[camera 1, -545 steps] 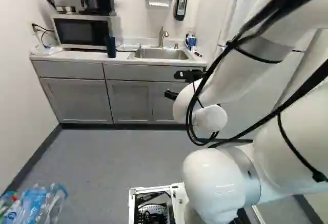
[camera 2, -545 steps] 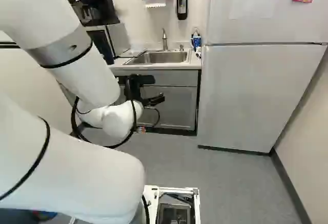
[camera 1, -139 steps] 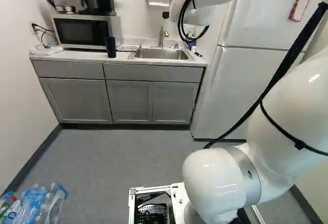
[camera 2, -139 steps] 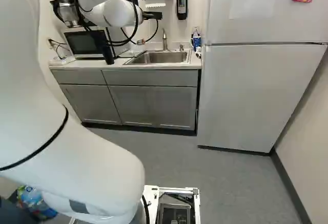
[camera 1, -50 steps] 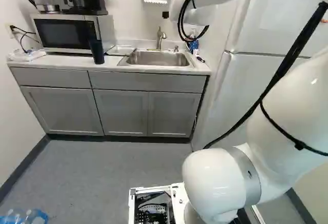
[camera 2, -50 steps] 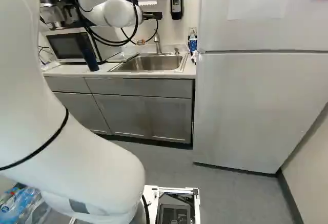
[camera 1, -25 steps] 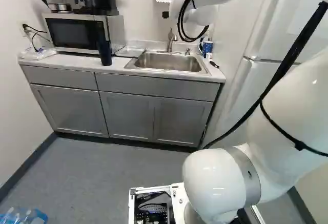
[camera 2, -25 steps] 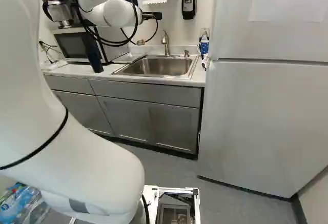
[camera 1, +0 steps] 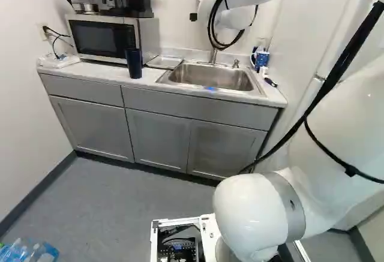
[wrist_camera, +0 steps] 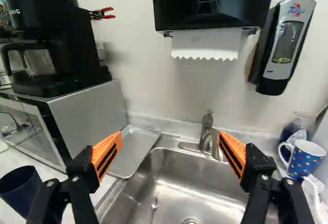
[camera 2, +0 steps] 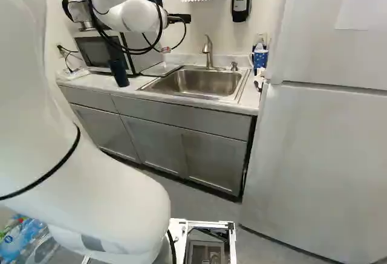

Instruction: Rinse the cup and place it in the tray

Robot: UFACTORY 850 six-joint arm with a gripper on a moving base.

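In the right base view a black part of my gripper (camera 2: 180, 18) shows in front of the wall above the sink. The wrist view shows the gripper (wrist_camera: 169, 155) open, orange pads wide apart, nothing between them. A metal tray (wrist_camera: 134, 149) lies on the counter between microwave and sink, beyond one finger. A dark blue cup (wrist_camera: 20, 185) stands on the counter beside that finger, also in the left base view as the cup (camera 1: 134, 63). Past the other finger a blue dotted mug (wrist_camera: 303, 158) stands by the sink.
The sink (camera 1: 210, 77) holds a spoon (wrist_camera: 154, 206); its faucet (wrist_camera: 206, 131) rises behind. The microwave (camera 1: 108, 37) carries a coffee maker (wrist_camera: 48, 39). A fridge (camera 2: 326, 155) stands to the right. Ahead are a towel dispenser (wrist_camera: 212, 3) and soap dispenser (wrist_camera: 287, 44). Bottles (camera 1: 27, 251) lie low at the left.
The base has moved nearer the counter and turned left. The arm rose and drew away from the cabinet fronts earlier, but has held its pose against its lowest joint over the last few frames.
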